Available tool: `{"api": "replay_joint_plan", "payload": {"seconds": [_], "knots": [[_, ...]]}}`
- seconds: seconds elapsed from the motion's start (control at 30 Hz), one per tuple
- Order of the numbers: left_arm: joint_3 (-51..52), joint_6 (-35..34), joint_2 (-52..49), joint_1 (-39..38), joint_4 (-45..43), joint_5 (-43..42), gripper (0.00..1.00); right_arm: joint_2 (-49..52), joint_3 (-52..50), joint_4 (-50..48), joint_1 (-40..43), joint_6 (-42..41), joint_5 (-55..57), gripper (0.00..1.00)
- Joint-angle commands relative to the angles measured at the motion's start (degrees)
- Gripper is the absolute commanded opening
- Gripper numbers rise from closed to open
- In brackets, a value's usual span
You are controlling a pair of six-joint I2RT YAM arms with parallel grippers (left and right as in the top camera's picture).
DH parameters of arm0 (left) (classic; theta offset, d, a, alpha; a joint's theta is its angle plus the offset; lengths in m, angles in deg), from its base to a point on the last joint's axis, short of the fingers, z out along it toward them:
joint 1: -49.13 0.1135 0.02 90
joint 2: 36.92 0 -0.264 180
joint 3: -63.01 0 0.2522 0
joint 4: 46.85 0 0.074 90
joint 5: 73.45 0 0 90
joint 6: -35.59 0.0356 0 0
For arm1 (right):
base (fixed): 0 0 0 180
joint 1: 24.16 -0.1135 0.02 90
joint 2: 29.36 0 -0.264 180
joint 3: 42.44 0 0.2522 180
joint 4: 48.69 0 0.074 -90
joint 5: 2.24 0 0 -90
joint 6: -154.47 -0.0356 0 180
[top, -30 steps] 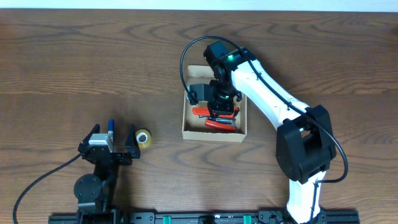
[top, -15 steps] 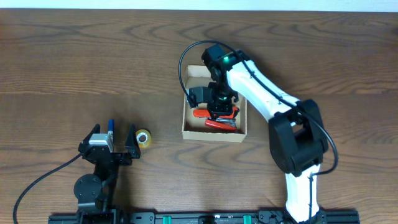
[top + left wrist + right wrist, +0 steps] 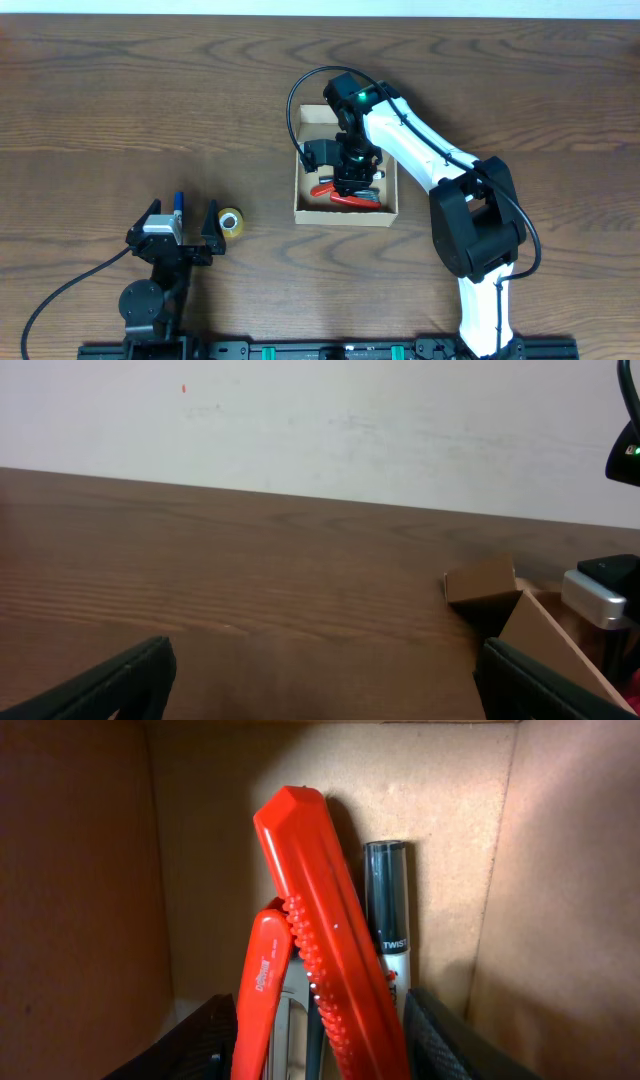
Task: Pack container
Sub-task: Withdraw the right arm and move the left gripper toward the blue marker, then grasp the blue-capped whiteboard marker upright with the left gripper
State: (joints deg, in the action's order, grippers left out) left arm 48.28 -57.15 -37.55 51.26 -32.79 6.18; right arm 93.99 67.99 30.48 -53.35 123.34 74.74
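The container (image 3: 345,217) is an open tan cardboard box at mid-table, its flap lid folded back on the far side. It also shows at the right in the left wrist view (image 3: 540,635). My right gripper (image 3: 357,180) reaches down inside it. In the right wrist view its fingers (image 3: 325,1045) are apart on either side of a red-handled tool (image 3: 320,920) that leans on the box's inner wall (image 3: 330,780). A black marker (image 3: 390,910) lies beside the tool. My left gripper (image 3: 182,218) is open and empty at the front left; from above, a blue pen shows between its fingers (image 3: 320,680).
A small yellow tape roll (image 3: 230,222) lies just right of the left gripper. A blue pen (image 3: 180,202) lies by the left gripper's fingers. The right arm's white links and black cable arch over the box's right side.
The right arm's elbow has swung left and the wrist has shifted slightly inside the box. The red tool has tilted a little. The left arm has not moved.
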Motion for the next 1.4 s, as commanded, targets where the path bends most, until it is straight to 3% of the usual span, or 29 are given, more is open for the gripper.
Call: {"api": "replay_joint_plan", "payload": {"seconds": [0.0,0.1,0.2,0.27,0.33,0.5,0.73,0.87,1.07,1.37], "knots": [[-0.63,1.01,0.31,-0.24,2.47,-2.8,0.95,-0.92,0.94,0.61,-0.26,-1.64,-0.31,0.48],[-4.26,-1.68,0.31,-0.24,7.89,-2.54,0.95,-4.0,3.08,1.86,-0.48,-1.66,-0.5,0.48],[-11.43,-10.29,-0.52,-0.24,21.35,1.97,0.95,-8.35,6.36,3.19,-0.57,-5.05,-0.42,0.51],[-16.81,-13.75,-2.38,-0.24,28.39,4.37,0.95,-11.43,8.61,3.96,-0.42,-10.4,0.31,0.62],[-24.72,-13.09,-6.69,-0.24,32.24,4.42,0.95,-15.96,10.91,4.26,0.57,-16.59,4.24,0.74],[-39.5,-7.1,-18.16,-0.24,34.75,5.33,0.95,-23.39,14.1,3.96,5.25,-23.71,9.86,0.74],[-66.36,-6.05,-48.19,-0.24,60.43,10.95,0.95,-32.5,15.32,0.24,21.97,-39.76,12.07,0.98],[-77.61,0.35,-62.51,-0.24,70.38,10.75,0.95,-33.75,15.32,1.31,31.34,-41.11,12.09,0.98],[-79.76,4.7,-76.37,0.0,72.24,11.1,0.95,-33.44,15.19,3.82,38.38,-41.11,11.93,0.98],[-75.54,3.34,-90.6,4.0,72.54,12.72,0.95,-33.44,15.02,3.61,46.97,-47.91,14.51,0.99]]}}
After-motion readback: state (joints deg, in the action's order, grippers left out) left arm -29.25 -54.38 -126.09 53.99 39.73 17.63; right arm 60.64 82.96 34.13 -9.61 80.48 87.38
